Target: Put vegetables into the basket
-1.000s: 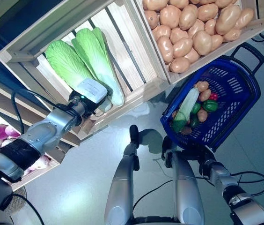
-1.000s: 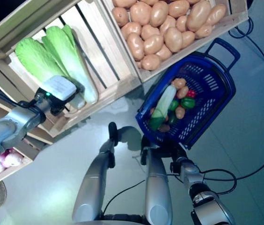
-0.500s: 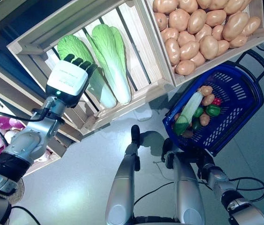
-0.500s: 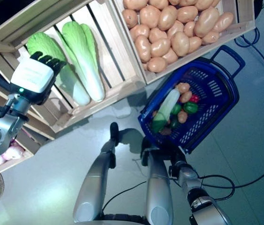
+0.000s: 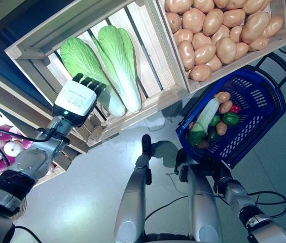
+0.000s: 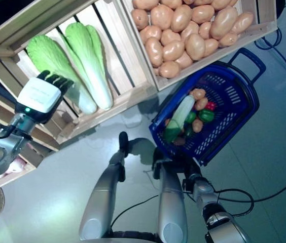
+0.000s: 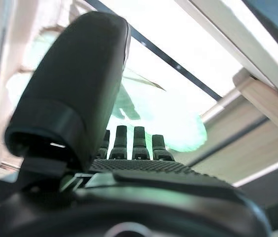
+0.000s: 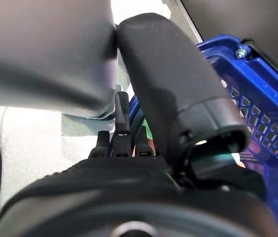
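Note:
My left hand [image 5: 76,97] is open, its straight fingers [image 5: 88,81] over the lower end of the left napa cabbage [image 5: 79,56] in the wooden crate [image 5: 153,98]. A second cabbage [image 5: 118,61] lies beside it. In the left wrist view the fingers [image 7: 134,143] point at the pale green leaves [image 7: 178,118], apart from them. The blue basket [image 5: 259,91] stands on the floor at the right and holds a long pale green vegetable [image 5: 204,117], green peppers [image 5: 227,118], potatoes and a red one. My right hand [image 5: 219,174] is open beside the basket's near rim [image 8: 257,98].
A crate of potatoes [image 5: 219,35] sits above the basket. A lower shelf with purple-white vegetables [image 5: 3,152] is at the left. Grey floor [image 5: 92,187] lies in front of the stand.
My left hand rose from the crate's front edge to over the left cabbage, then dropped back a little. The camera shifted. The right hand stayed by the basket.

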Controlling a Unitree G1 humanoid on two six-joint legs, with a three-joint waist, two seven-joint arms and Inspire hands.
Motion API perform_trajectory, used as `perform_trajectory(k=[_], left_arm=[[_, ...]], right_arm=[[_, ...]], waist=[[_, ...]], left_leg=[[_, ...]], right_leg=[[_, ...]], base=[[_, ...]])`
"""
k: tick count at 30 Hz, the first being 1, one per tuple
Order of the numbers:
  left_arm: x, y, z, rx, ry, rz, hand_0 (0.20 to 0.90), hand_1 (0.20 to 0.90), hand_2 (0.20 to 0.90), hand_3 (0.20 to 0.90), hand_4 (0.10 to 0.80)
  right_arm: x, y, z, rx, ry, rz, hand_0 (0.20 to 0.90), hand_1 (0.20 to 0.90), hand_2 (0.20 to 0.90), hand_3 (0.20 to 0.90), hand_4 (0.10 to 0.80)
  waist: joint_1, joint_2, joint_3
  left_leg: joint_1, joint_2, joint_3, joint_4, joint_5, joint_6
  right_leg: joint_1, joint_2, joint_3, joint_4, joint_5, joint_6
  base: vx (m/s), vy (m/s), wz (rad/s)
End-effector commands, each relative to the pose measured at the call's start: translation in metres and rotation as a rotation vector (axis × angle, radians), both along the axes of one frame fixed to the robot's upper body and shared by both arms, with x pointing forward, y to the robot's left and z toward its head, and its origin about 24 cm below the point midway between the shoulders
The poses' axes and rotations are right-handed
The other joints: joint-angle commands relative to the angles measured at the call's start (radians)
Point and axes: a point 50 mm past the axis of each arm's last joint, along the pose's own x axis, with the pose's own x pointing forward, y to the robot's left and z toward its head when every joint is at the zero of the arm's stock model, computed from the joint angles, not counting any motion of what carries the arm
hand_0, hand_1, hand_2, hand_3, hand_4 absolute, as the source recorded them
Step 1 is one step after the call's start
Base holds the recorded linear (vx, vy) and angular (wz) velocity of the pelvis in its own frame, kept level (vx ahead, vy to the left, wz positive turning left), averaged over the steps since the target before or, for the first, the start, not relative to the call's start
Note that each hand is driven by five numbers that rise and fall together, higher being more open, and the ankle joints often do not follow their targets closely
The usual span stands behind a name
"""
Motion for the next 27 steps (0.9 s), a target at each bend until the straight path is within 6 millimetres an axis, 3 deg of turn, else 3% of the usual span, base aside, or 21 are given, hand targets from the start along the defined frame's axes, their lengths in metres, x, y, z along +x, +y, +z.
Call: perform_trajectory(k=[1, 14, 27], left_arm=[[0.006, -0.009, 0.034, -0.012, -0.184, -0.067, 0.9, 0.9, 0.9, 0.9, 0.8], [0.022, -0.022, 0.022, 0.037, -0.187, -0.134, 0.9, 0.9, 0.9, 0.9, 0.8], [0.032, -0.008, 0.016, 0.094, -0.21, -0.055, 0.9, 0.9, 0.9, 0.9, 0.8]], right_arm=[[0.001, -0.012, 0.007, 0.004, -0.041, -0.056, 0.9, 0.9, 0.9, 0.9, 0.8], [0.012, -0.006, 0.012, -0.01, -0.037, -0.025, 0.9, 0.9, 0.9, 0.9, 0.8], [0.018, -0.004, 0.018, -0.025, -0.055, -0.004, 0.9, 0.9, 0.9, 0.9, 0.8]], waist=[[-0.025, 0.024, -0.001], [-0.052, 0.009, -0.001], [-0.072, -0.006, -0.001]], left_leg=[[-0.035, -0.018, 0.048, 0.189, -0.184, -0.003], [-0.055, -0.006, 0.064, 0.221, -0.191, -0.003], [-0.093, 0.005, 0.07, 0.251, -0.193, -0.007]], right_leg=[[0.044, 0.015, 0.041, -0.201, 0.168, 0.052], [0.013, 0.02, 0.059, -0.175, 0.172, 0.054], [-0.03, 0.02, 0.072, -0.15, 0.174, 0.055]], base=[[0.0, 0.0, 0.0], [0.001, 0.012, -0.01], [0.001, 0.02, -0.04]])
